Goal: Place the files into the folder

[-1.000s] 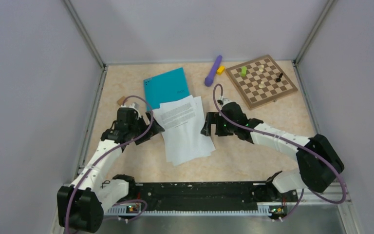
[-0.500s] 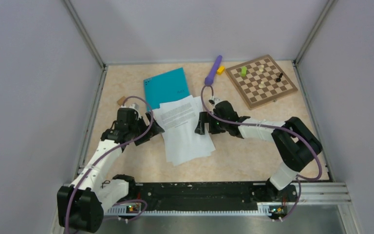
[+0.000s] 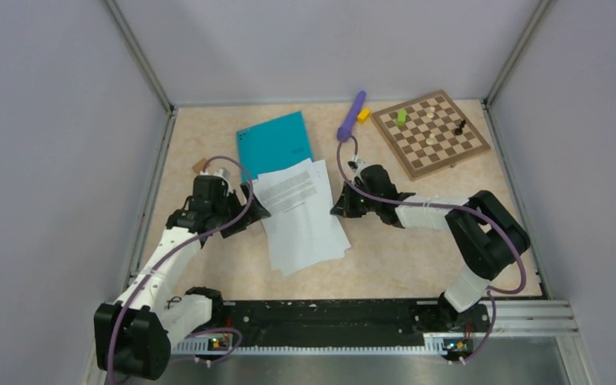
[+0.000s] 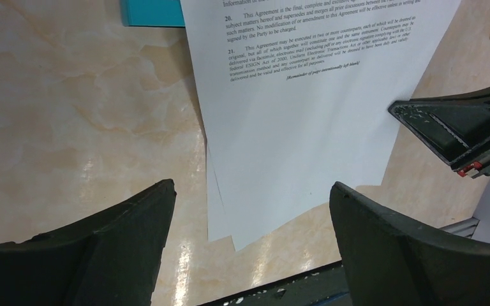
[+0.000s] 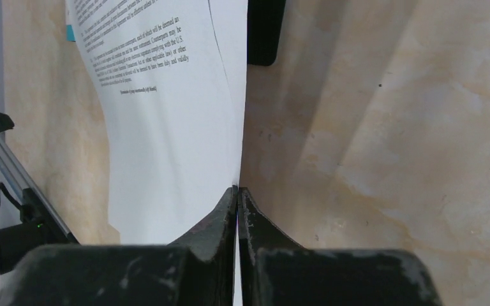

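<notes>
The files [image 3: 301, 212] are white printed sheets fanned out mid-table, their top edge overlapping the teal folder [image 3: 273, 143], which lies closed and flat behind them. My right gripper [image 3: 339, 207] is low at the stack's right edge. In the right wrist view its jaws [image 5: 237, 190] are pressed together on the edge of the files [image 5: 166, 140], with a thin white sliver running between them. My left gripper [image 3: 250, 210] stands wide open at the stack's left edge. In the left wrist view it [image 4: 252, 191] hangs over the files [image 4: 300, 121] with nothing between its fingers.
A brown chessboard [image 3: 431, 133] with several pieces and a green block sits at the back right. A purple object [image 3: 351, 116] and a yellow block [image 3: 363, 115] lie left of it. A small brown block [image 3: 200, 165] lies near the left wall.
My right gripper slid left to the right edge of the files and went from open to shut on it. The sheets shifted slightly left. The left arm stayed still.
</notes>
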Controlling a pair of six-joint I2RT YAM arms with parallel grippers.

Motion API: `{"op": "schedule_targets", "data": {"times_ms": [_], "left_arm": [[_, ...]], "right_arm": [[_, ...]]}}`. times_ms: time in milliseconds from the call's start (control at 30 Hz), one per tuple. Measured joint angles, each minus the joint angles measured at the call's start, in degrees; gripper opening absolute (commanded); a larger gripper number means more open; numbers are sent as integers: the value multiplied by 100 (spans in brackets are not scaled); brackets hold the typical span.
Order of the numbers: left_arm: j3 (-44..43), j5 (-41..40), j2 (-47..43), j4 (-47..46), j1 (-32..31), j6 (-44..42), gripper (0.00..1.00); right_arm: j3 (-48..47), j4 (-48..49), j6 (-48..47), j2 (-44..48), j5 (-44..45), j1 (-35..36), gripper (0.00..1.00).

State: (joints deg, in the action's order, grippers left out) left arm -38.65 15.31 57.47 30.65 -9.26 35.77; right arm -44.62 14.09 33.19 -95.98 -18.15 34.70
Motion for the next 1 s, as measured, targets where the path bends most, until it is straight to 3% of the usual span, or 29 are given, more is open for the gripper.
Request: {"op": "schedule_targets", "data": {"times_ms": [267, 500, 633, 867, 1000], "left_arm": [[-293, -201, 249, 107, 0, -153, 92], [-885, -424, 813, 66, -133, -232, 91], [-1335, -1095, 1311, -22, -723, -627, 99], [-1095, -2500, 1421, -841, -2065, -1816, 99], [-975, -2929, 1486, -1196, -2520, -2391, 99]], "right_arm": [[160, -949, -216, 1049, 660, -133, 0], [597, -2173, -411, 2756, 1270, -1303, 0], [636, -3018, -566, 3112, 1703, -1650, 0], [636, -4227, -662, 3318, 2216, -2076, 0], [603, -4631, -638, 3447, 2573, -2253, 0]]}}
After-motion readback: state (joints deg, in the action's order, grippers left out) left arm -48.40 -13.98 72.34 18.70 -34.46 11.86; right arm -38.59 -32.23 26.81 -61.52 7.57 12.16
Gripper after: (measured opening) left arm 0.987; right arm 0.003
